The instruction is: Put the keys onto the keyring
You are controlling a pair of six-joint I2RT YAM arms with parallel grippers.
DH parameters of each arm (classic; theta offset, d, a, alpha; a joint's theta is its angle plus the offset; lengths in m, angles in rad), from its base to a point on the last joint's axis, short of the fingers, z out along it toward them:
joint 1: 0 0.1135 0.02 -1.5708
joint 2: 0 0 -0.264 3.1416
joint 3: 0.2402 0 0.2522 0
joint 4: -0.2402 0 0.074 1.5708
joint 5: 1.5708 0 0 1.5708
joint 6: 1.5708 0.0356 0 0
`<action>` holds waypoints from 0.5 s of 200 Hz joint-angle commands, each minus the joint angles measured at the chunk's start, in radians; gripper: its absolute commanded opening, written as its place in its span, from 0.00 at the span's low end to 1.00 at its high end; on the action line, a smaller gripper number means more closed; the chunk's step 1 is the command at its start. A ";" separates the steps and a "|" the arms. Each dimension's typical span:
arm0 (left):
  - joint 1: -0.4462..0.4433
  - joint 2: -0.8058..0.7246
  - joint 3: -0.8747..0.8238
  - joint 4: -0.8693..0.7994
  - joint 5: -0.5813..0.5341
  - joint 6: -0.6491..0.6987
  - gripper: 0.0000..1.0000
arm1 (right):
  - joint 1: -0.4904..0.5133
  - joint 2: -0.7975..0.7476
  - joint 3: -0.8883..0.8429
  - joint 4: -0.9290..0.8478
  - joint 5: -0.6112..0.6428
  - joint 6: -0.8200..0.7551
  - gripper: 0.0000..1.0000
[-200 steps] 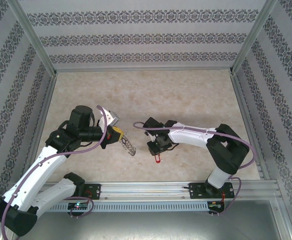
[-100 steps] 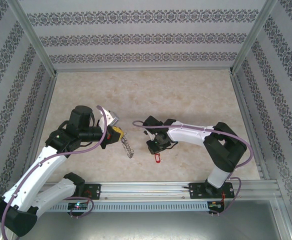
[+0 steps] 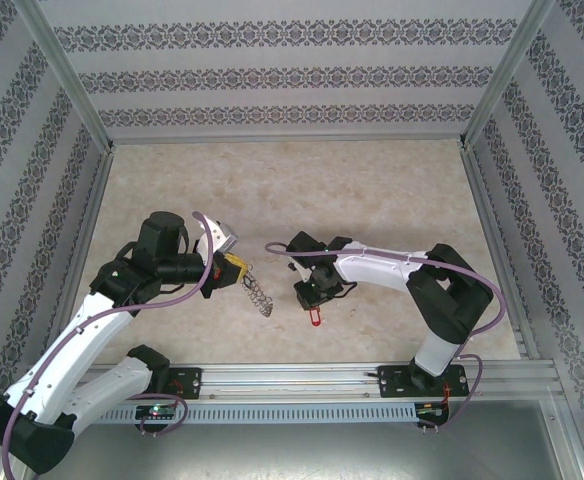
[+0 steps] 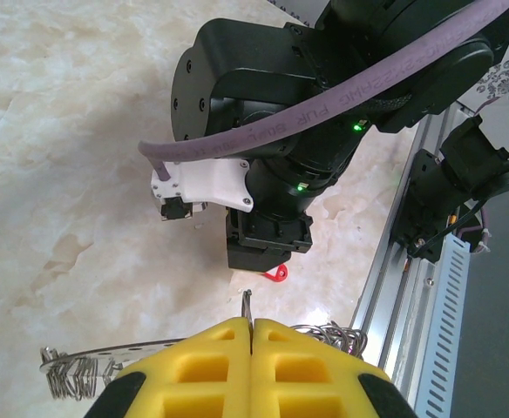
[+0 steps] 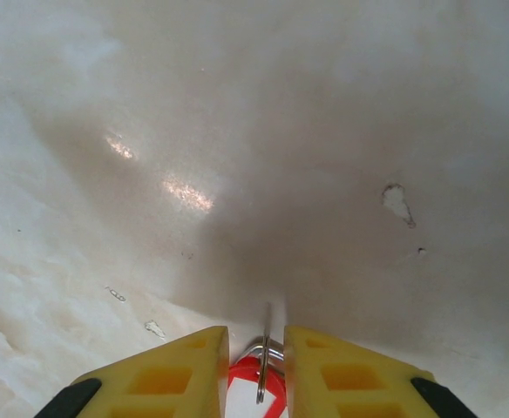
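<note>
My left gripper (image 3: pixel 238 270) (image 4: pixel 252 324) is shut on the keyring (image 3: pixel 259 297), a long metal strip hung with many small rings. Its thin edge (image 4: pixel 247 305) sticks up between the yellow pads, and its small rings show on both sides. The keyring hangs toward the table's near middle. A short gap to the right, my right gripper (image 3: pixel 312 300) (image 5: pixel 256 338) points down over the table. Its pads stand slightly apart around the keys (image 3: pixel 315 320) (image 5: pixel 247 367), a small red tag with a metal loop upright between them. The left wrist view shows the red tag (image 4: pixel 278 273) under the right gripper's black fingers (image 4: pixel 268 248).
An aluminium rail (image 3: pixel 322 378) (image 4: pixel 394 261) runs along the near edge beside both arm bases. Patterned walls with metal posts (image 3: pixel 72 100) close in the left, right and far sides. The pale marble tabletop (image 3: pixel 302 190) stretches beyond the grippers.
The right gripper with the red tag has stayed in place. The left gripper and keyring have barely moved.
</note>
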State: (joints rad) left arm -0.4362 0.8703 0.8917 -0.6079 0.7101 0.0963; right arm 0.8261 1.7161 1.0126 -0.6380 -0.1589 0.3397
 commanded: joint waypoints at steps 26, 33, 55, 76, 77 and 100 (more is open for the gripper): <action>0.015 -0.021 -0.004 0.007 0.022 0.006 0.00 | -0.012 0.013 0.024 -0.030 -0.019 -0.020 0.24; 0.014 -0.021 -0.004 0.007 0.022 0.006 0.00 | -0.012 0.012 0.025 -0.032 -0.018 -0.021 0.23; 0.015 -0.021 -0.004 0.010 0.022 0.005 0.00 | -0.013 0.013 0.024 -0.032 -0.023 -0.022 0.22; 0.014 -0.021 -0.004 0.010 0.024 0.006 0.00 | -0.012 0.014 0.024 -0.029 -0.021 -0.021 0.19; 0.015 -0.021 -0.004 0.010 0.024 0.005 0.00 | -0.012 0.014 0.024 -0.030 -0.022 -0.022 0.19; 0.015 -0.020 -0.001 0.008 0.025 0.006 0.00 | -0.012 0.013 0.024 -0.030 -0.019 -0.022 0.16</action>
State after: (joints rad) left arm -0.4362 0.8684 0.8917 -0.6075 0.7101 0.0963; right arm 0.8261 1.7168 1.0130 -0.6453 -0.1711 0.3325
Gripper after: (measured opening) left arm 0.052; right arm 0.175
